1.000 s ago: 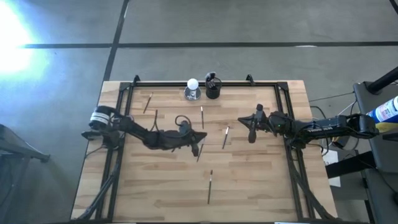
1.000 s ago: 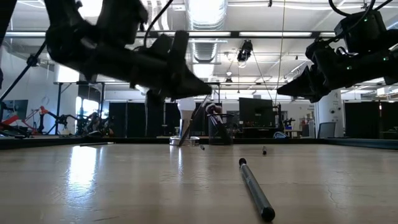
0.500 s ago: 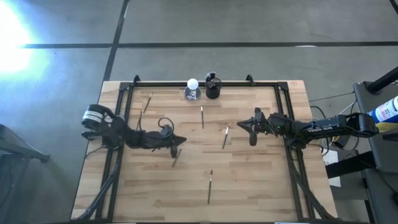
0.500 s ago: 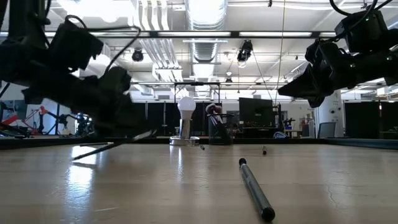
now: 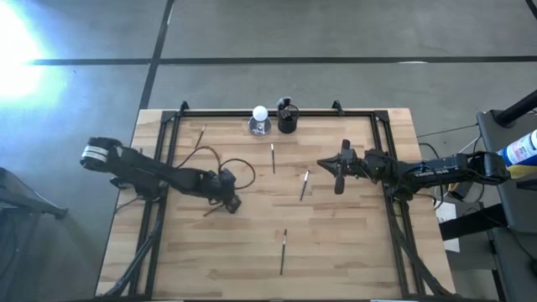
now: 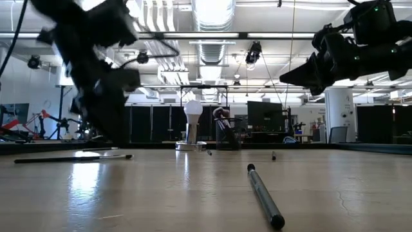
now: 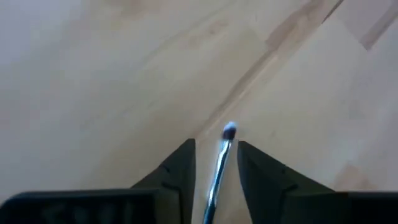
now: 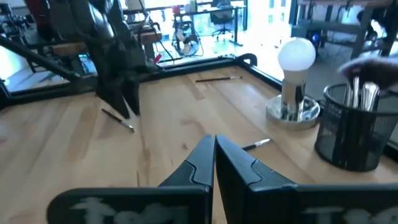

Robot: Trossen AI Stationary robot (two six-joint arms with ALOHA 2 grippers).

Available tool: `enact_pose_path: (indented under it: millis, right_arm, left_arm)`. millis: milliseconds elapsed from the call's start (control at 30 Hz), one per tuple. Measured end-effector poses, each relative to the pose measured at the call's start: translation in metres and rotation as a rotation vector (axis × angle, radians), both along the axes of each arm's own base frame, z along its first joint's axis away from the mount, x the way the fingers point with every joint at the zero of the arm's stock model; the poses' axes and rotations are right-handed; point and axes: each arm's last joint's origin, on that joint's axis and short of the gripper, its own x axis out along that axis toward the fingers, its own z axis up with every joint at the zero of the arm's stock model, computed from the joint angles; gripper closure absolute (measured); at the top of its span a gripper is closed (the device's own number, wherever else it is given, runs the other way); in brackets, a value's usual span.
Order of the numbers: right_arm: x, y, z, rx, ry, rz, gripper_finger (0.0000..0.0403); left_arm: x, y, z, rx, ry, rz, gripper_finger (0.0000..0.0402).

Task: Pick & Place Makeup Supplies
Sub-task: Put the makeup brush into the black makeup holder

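Observation:
The makeup supplies are thin brushes. One brush lies flat on the wooden table left of centre, seen low in the low view as a dark brush. My left gripper points steeply down over it, open, one finger on each side and a gap to each. My right gripper hovers right of centre, shut and holding nothing, pointing toward the table's left. More brushes lie loose on the table: one at the centre far side, one beside my right gripper, one near the front.
At the far edge a black cup holds several brushes, next to a white ball on a clear base. Another brush lies at the far left. A black frame runs along the table's sides.
My left gripper has drawn back toward the table's left edge and tipped from nearly level to steeply downward. It carried a brush down, then opened and let go. The brush, earlier tilted up in the air, now lies flat on the table.

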Motion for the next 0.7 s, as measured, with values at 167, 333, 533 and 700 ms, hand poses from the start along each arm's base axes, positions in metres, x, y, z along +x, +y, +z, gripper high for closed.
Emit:
enact_pose_path:
  millis: [167, 333, 533, 700]
  right_arm:
    - [0.001, 0.0, -0.001, -0.046, 0.02, 0.007, 0.0392]
    - [0.001, 0.0, -0.003, -0.051, 0.032, 0.008, 0.0392]
    - [0.0, 0.0, -0.006, -0.051, 0.056, 0.009, 0.0392]
    - [0.0, 0.0, -0.006, -0.051, 0.058, 0.01, 0.0392]
  left_arm:
    - [-0.006, -0.012, 0.034, -0.033, 0.262, -0.013, 0.0275]
    - [-0.017, -0.032, 0.034, -0.094, 0.362, -0.098, 0.0273]
    - [-0.031, -0.047, 0.015, -0.099, 0.422, -0.155, 0.0273]
    - [-0.047, -0.046, -0.008, -0.115, 0.487, -0.091, 0.0273]
